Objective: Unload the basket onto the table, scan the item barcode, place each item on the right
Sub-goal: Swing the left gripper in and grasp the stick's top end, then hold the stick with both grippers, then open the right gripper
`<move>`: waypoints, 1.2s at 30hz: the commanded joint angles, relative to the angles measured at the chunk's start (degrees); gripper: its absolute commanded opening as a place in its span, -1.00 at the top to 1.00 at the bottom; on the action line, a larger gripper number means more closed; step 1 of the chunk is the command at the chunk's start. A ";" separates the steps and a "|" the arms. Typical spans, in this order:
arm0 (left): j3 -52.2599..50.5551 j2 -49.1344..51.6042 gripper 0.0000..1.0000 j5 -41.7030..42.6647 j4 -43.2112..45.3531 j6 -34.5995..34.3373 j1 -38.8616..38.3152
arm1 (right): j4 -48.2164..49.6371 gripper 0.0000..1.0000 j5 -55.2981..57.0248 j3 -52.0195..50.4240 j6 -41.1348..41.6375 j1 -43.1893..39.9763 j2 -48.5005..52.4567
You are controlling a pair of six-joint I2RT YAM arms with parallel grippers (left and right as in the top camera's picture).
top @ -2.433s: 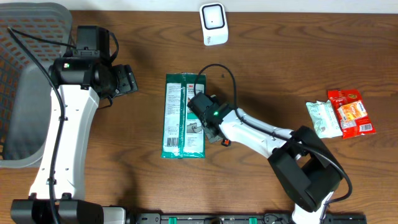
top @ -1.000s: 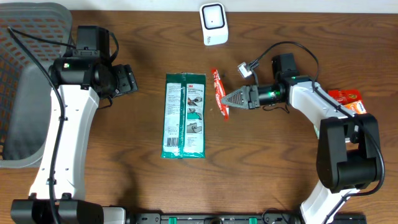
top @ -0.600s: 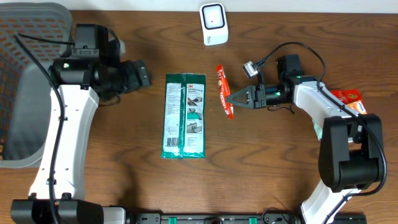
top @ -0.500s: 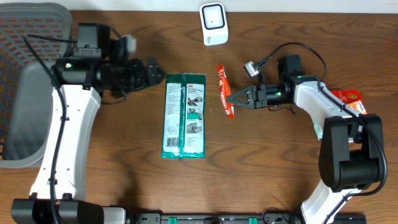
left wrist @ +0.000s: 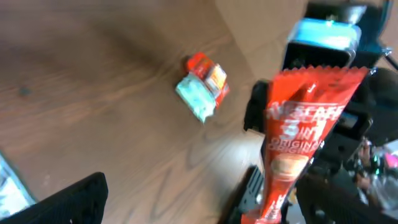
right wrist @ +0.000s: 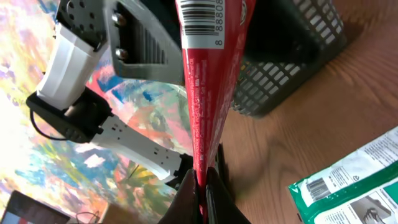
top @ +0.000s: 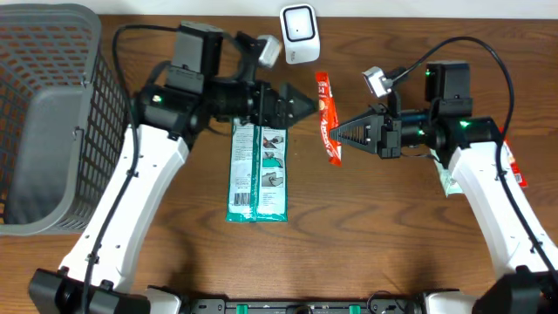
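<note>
A red Nescafe sachet (top: 328,118) hangs above the table, pinched at its lower end by my right gripper (top: 338,135), which is shut on it. The right wrist view shows the sachet (right wrist: 208,81) rising from the shut jaws of that gripper (right wrist: 204,186), with its barcode (right wrist: 202,18) at the top. My left gripper (top: 305,105) stands open just left of the sachet, pointing at it. Seen from the left wrist, the sachet (left wrist: 298,137) hangs ahead of that gripper (left wrist: 199,208), and nothing is between the wide fingers. The white scanner (top: 298,33) stands at the back edge.
A green packet (top: 258,161) lies flat under the left arm. A dark mesh basket (top: 48,113) stands at the far left. Two small snack packs (left wrist: 202,84) lie at the right side, mostly hidden under the right arm in the overhead view.
The right arm has lifted the sachet. The left arm has swung in towards the middle and its gripper has opened facing the sachet.
</note>
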 commanded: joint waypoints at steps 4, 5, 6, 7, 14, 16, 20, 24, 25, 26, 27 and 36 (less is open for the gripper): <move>0.55 -0.33 -0.80 6.56 10.19 -2.89 -5.64 | 2.49 0.98 -1.27 0.15 0.76 -0.66 -0.70; 0.55 -0.33 -0.75 6.58 11.26 -3.74 -6.21 | 3.41 0.98 -1.25 0.15 0.79 -0.66 -0.70; 0.55 -0.33 -0.74 6.56 11.76 -3.87 -6.47 | 4.37 0.98 -1.25 0.15 1.40 -0.66 -0.70; 0.55 -0.33 -0.73 6.54 12.22 -3.85 -6.64 | 5.33 0.98 -1.25 0.15 2.25 -0.66 -0.70; 0.55 -0.33 -0.71 6.54 12.50 -3.85 -6.67 | 18.51 0.98 -1.22 0.15 11.80 -0.66 -0.70; 0.55 -0.33 -0.63 6.54 12.52 -3.82 -6.67 | 21.22 0.97 -1.22 0.15 13.73 -0.68 -0.70; 0.55 -0.33 -0.28 6.51 12.66 -3.82 -6.67 | 21.46 0.97 -1.14 0.15 13.86 -0.68 -0.70; 0.55 -0.33 0.03 5.84 12.92 -3.82 -6.67 | 21.49 0.97 -1.11 0.15 13.86 -0.72 -0.70; 0.55 -0.33 0.16 5.09 12.90 -3.82 -6.67 | 21.51 0.97 -1.14 0.15 13.86 -0.72 -0.70; 0.55 -0.33 0.25 4.79 12.87 -3.82 -6.67 | 21.51 0.97 -1.11 0.15 13.86 -0.72 -0.70; 0.55 -0.33 0.29 4.76 12.90 -3.82 -6.67 | 21.51 0.97 -1.14 0.15 13.84 -0.72 -0.70; 0.55 -0.33 0.73 2.82 12.90 -3.85 -6.67 | 21.44 0.40 -1.16 0.15 13.84 -0.72 -0.70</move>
